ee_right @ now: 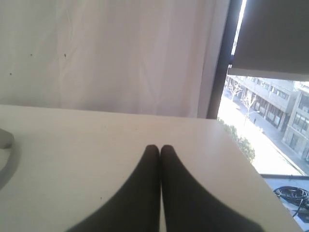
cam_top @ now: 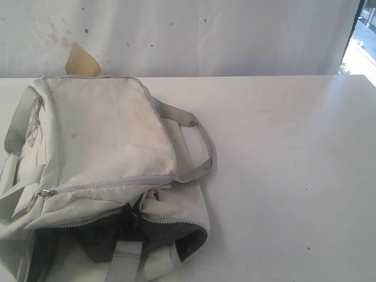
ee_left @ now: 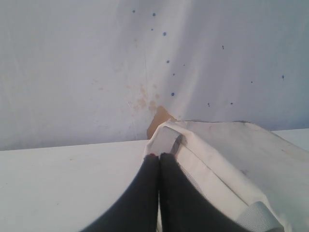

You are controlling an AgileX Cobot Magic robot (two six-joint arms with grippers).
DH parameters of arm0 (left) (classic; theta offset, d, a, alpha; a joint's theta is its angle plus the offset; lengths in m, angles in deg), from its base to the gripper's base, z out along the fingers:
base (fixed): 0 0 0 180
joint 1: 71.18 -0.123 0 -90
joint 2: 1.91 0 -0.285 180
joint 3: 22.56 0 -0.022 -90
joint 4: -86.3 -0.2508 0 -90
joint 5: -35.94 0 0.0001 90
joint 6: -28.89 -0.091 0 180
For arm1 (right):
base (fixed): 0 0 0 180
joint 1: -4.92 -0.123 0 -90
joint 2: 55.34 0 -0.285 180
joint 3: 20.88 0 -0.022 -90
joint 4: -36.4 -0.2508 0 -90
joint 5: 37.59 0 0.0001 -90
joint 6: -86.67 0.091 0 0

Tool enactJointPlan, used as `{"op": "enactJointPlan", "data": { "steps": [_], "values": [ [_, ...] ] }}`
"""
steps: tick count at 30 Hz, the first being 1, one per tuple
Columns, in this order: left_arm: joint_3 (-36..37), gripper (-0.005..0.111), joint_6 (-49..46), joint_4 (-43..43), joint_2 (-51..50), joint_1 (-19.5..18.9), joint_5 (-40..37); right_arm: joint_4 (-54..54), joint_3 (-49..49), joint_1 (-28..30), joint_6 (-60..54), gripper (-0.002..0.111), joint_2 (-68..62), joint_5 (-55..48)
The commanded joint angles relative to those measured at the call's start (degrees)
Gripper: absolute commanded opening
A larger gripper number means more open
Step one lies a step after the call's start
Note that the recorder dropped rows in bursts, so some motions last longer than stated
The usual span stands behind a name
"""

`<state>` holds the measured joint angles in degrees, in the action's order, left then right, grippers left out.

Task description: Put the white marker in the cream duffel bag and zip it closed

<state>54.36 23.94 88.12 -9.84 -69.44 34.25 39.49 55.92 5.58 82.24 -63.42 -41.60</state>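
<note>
The bag (cam_top: 111, 135) lies just beside the left gripper (ee_left: 160, 155), pressed together; the right gripper (ee_right: 160, 147), also pressed together, hangs well apart.

A white table (cam_top: 282, 176) fills the scene, backed by a white cloth backdrop (cam_top: 205, 35) with brownish stains, scattered blue specks (ee_left: 164, 34) and a tan patch (cam_top: 81, 61) at its lower edge. Past a dark window frame (ee_right: 222, 63), sunlit street buildings (ee_right: 285, 101) and a coiled black cable (ee_right: 292, 193) show.
</note>
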Motion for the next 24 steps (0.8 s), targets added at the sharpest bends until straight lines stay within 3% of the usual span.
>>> {"op": "enactJointPlan", "data": {
  "steps": [1,24],
  "values": [
    [0.3,0.0,0.2,0.4,0.1,0.2,0.0,0.1,0.4,-0.1,0.5,0.0,0.3,-2.7],
    [0.3,0.0,0.0,0.4,0.1,0.2,0.0,0.1,0.4,-0.1,3.4,0.0,0.3,-2.3]
  ]
}}
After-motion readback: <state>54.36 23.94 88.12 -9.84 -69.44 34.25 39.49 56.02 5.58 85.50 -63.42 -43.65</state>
